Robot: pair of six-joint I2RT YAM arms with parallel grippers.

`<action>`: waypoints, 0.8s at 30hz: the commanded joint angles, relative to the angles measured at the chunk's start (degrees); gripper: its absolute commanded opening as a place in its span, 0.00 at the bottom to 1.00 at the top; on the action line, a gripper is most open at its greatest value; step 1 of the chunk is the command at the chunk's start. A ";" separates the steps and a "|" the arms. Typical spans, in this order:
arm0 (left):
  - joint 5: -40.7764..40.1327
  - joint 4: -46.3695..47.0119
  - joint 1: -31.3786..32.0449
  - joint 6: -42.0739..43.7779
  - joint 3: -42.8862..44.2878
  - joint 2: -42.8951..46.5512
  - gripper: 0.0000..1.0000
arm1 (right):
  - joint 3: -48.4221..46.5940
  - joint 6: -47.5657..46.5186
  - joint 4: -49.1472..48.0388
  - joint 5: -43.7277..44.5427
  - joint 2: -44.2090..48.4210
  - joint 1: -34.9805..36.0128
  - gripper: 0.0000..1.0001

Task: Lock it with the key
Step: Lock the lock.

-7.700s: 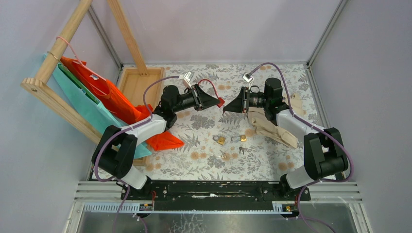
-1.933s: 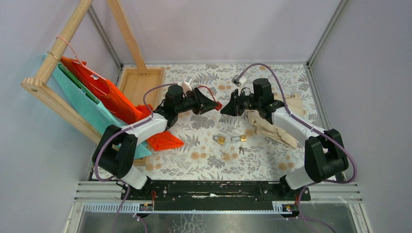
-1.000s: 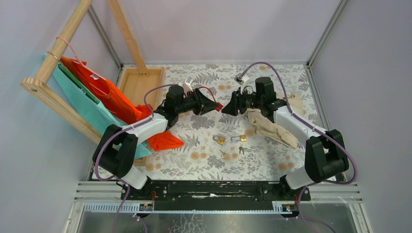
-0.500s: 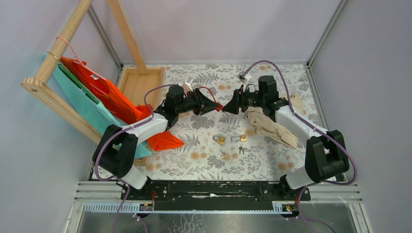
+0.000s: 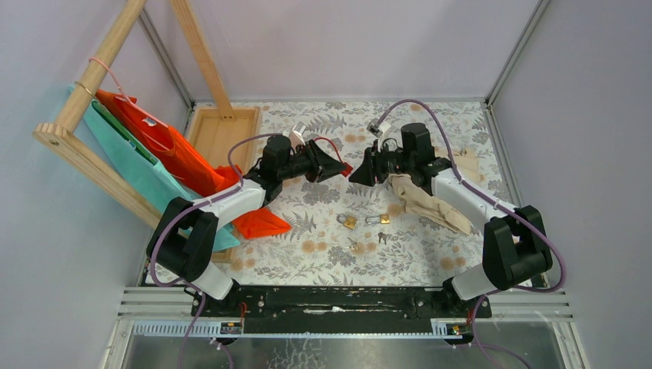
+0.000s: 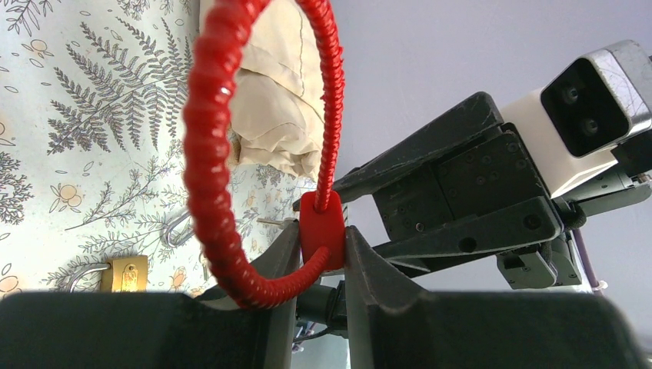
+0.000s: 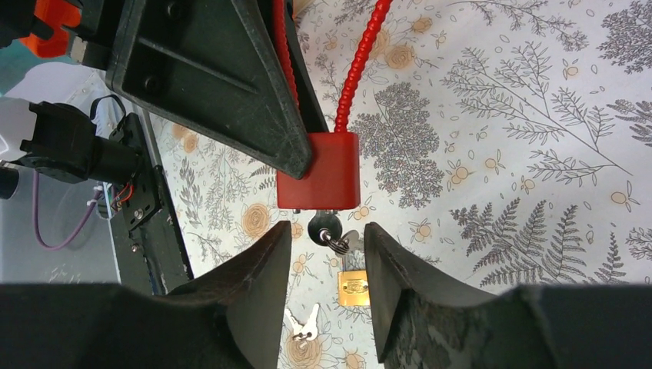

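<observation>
The red lock (image 5: 347, 167) is held in the air over the table's middle, between the two arms. My left gripper (image 5: 338, 165) is shut on its body (image 6: 321, 219), and the red cable shackle (image 6: 206, 154) loops up from it. In the right wrist view the lock body (image 7: 319, 171) has a black-headed key (image 7: 324, 226) stuck in its underside, with a ring and a second key hanging from it. My right gripper (image 7: 327, 237) is open, with one finger on each side of the key head and not touching it.
Two brass padlocks (image 5: 350, 223) (image 5: 384, 219) and loose keys (image 5: 355, 247) lie on the floral table below. A beige cloth (image 5: 427, 201) lies under the right arm. A wooden tray (image 5: 223, 131), orange bags (image 5: 177, 154) and a wooden frame (image 5: 84, 92) stand at the left.
My right gripper drew back to the right half a second ago and has now come left again, up to the lock's key. The left gripper holds the lock still.
</observation>
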State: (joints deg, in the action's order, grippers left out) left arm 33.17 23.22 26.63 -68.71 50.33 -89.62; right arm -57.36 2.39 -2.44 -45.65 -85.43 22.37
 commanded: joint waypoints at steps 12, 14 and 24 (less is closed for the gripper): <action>0.70 2.86 0.18 -0.39 0.25 0.59 0.00 | -3.15 -2.56 1.12 2.38 0.05 2.21 0.44; 0.72 2.88 0.20 -0.37 0.21 0.56 0.00 | -3.32 -2.52 1.14 2.57 -0.13 2.33 0.43; 0.75 3.08 0.17 -0.37 0.12 0.54 0.00 | -3.78 -2.11 1.20 2.66 -0.79 2.58 0.30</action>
State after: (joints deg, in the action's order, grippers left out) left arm 33.19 23.22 26.63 -68.71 50.33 -89.62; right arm -58.52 0.71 -0.60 -42.94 -85.80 24.25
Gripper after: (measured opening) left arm 0.303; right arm 0.327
